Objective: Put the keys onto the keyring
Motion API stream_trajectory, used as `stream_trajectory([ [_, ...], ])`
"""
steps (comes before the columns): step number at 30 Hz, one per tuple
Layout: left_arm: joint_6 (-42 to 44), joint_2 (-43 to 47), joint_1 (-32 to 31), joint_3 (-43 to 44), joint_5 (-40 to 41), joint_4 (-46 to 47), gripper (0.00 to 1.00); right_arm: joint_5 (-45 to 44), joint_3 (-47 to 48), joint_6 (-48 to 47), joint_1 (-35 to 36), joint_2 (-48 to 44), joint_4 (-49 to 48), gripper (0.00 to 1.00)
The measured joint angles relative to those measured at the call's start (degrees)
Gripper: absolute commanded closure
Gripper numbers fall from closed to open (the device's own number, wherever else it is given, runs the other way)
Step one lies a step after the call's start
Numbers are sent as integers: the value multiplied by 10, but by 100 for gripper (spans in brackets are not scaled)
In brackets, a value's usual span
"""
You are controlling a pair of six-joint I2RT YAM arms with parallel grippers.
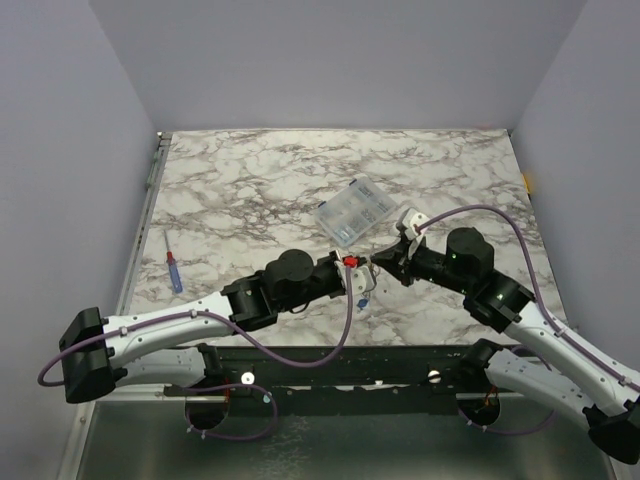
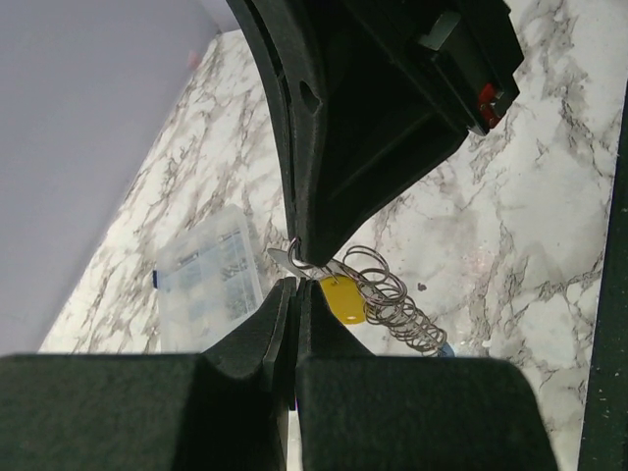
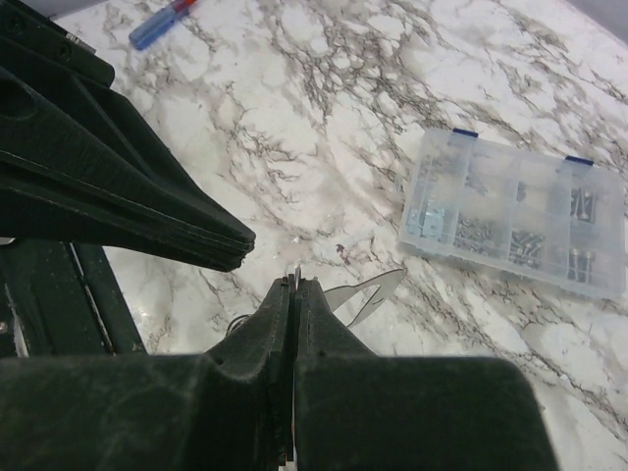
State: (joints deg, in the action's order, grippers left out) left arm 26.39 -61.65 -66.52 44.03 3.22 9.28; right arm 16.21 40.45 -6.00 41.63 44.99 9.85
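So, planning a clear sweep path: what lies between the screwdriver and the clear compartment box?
Nothing but bare marble table, shown in the top external view between the screwdriver and the compartment box.

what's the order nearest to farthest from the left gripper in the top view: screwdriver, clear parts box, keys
From the left gripper:
1. keys, right at its fingertips, bunched with the keyring.
2. clear parts box, on the table off to one side of the fingertips.
3. screwdriver, far off by the table's left edge.
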Motion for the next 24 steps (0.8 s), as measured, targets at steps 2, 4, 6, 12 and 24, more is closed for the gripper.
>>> stream_trajectory([
  [2, 0, -9, 0, 1, 2, 0, 80, -6, -5, 1, 0, -5, 0, 99],
  [4, -1, -13, 0, 1, 3, -2, 55, -8, -5, 0, 0, -12, 0, 99],
  [6, -7, -12, 0, 1, 3, -4, 40, -7, -5, -3, 0, -22, 1, 100],
  [12, -7, 28, 0, -24, -5, -20, 36, 30, -2, -33, -1, -39, 24, 99],
  [24, -7, 65, -1, -30, -74, -85, 29, 158, 42, -102, -1, -64, 103, 99],
])
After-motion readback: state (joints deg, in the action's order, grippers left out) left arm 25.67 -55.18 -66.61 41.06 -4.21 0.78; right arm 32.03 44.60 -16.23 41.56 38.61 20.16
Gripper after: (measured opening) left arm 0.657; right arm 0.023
